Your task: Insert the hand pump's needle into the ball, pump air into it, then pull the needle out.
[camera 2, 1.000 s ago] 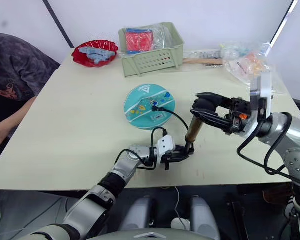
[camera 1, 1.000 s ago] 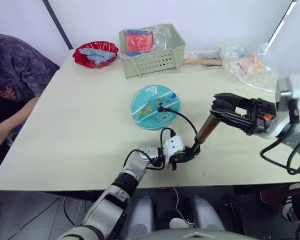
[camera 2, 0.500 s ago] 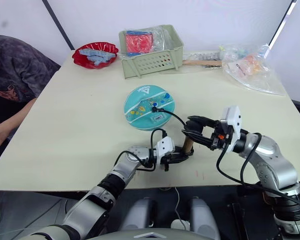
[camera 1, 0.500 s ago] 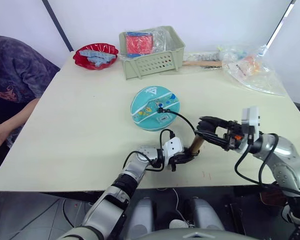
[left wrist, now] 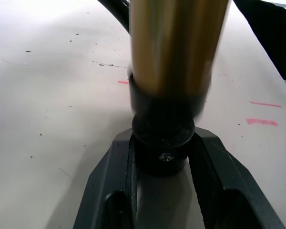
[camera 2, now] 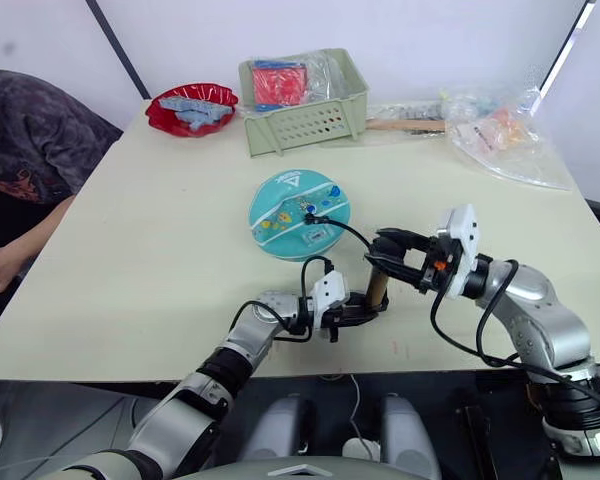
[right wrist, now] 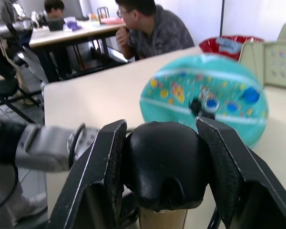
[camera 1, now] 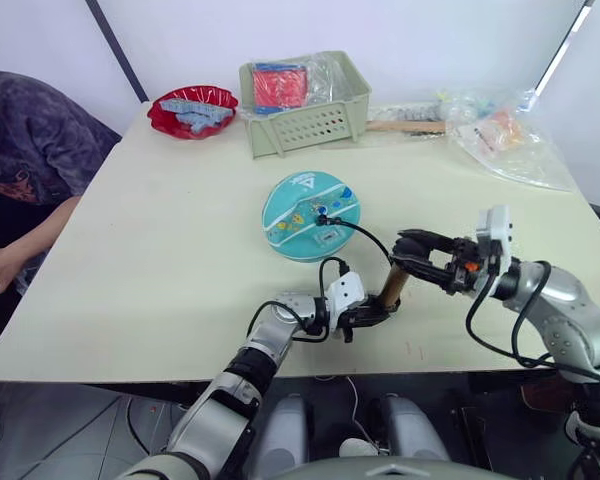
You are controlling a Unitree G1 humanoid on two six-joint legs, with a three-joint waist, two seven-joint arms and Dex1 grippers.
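Hand pump (camera 1: 394, 284): short bronze-gold cylinder with black caps at both ends, standing tilted near the table's near edge, base down, top leaning to the right.
Hose (camera 1: 365, 233): thin, black, arching from the pump's base to the top of the ball.
Needle fitting (camera 1: 321, 219): small black piece seated on the ball's upper face (the pin itself is too small to make out).
Ball (camera 1: 310, 213): teal-turquoise, white seam lines, white triangle logo on its far side, coloured cartoon prints; sits mid-table, just beyond the pump.
Left gripper (left wrist: 163, 157): both black fingers clamped on the pump's black base cap, low against the table.
Right gripper (right wrist: 164, 164): fingers closed on either side of the rounded black handle at the pump's top.
Table (camera 1: 180, 230): pale, with small red marks near the pump.
Far edge: red dish (camera 1: 191, 108) at left, green basket (camera 1: 305, 100) centre, clear bags (camera 1: 505, 135) at right.
Person (camera 1: 25, 150): seated at the table's left.
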